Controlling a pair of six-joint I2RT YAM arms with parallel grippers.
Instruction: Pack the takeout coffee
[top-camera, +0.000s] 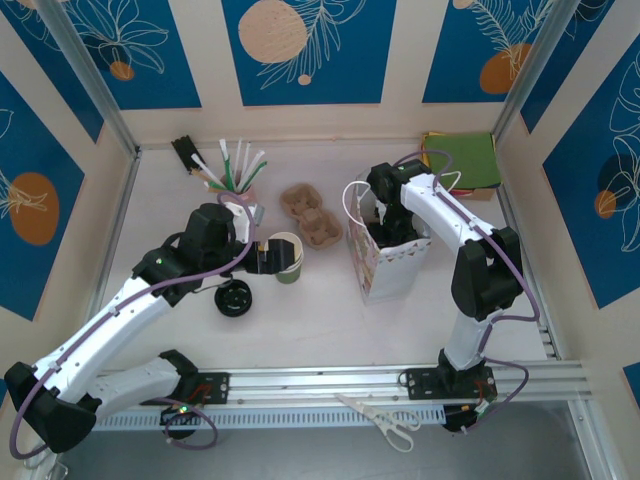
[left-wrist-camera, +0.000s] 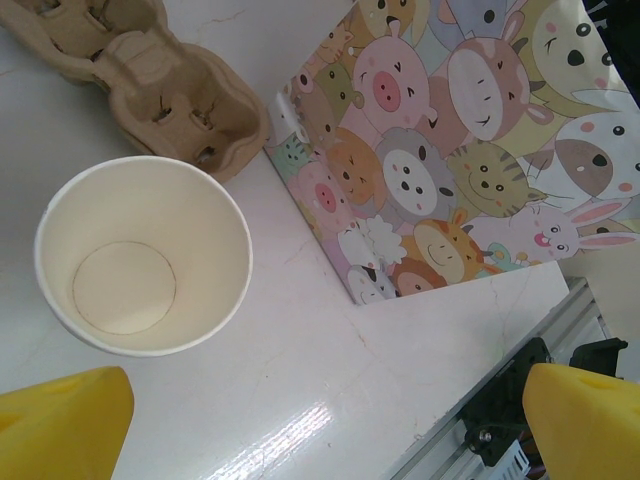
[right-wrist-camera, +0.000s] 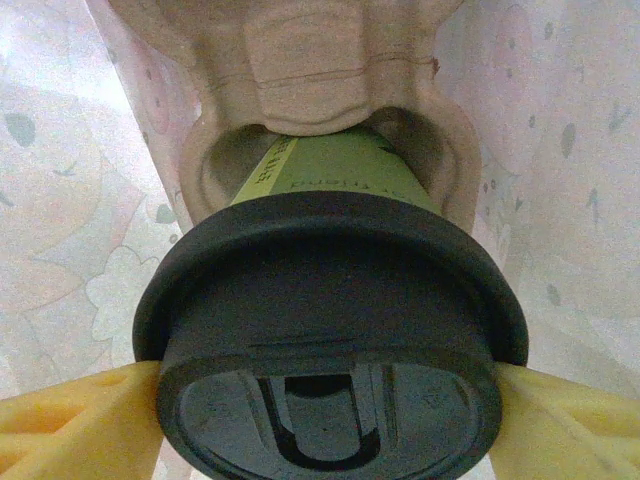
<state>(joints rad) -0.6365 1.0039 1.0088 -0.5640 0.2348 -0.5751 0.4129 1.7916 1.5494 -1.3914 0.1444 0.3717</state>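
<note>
Inside the bag (top-camera: 398, 266), the right gripper (right-wrist-camera: 325, 385) clasps the takeout coffee (right-wrist-camera: 330, 290) by its lid. Left of the bag, the left gripper (left-wrist-camera: 320, 430) stands wide open near a lidless cup (left-wrist-camera: 140, 255).

Matt plastic lid (right-wrist-camera: 330, 330) on takeout coffee (right-wrist-camera: 335, 175), rough pulp carrier (right-wrist-camera: 320, 60)

Empty cup (left-wrist-camera: 143, 255) at left, carrier (left-wrist-camera: 150, 85) upper left, bag (left-wrist-camera: 470, 150) upper right; yellow fingers (left-wrist-camera: 60, 425) wide apart in bottom corners.

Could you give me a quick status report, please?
Left tool open above an empty lidless cup. Right tool closed on the takeout coffee, seated in the pulp carrier inside the cartoon-animal bag. No obstruction seen.
</note>
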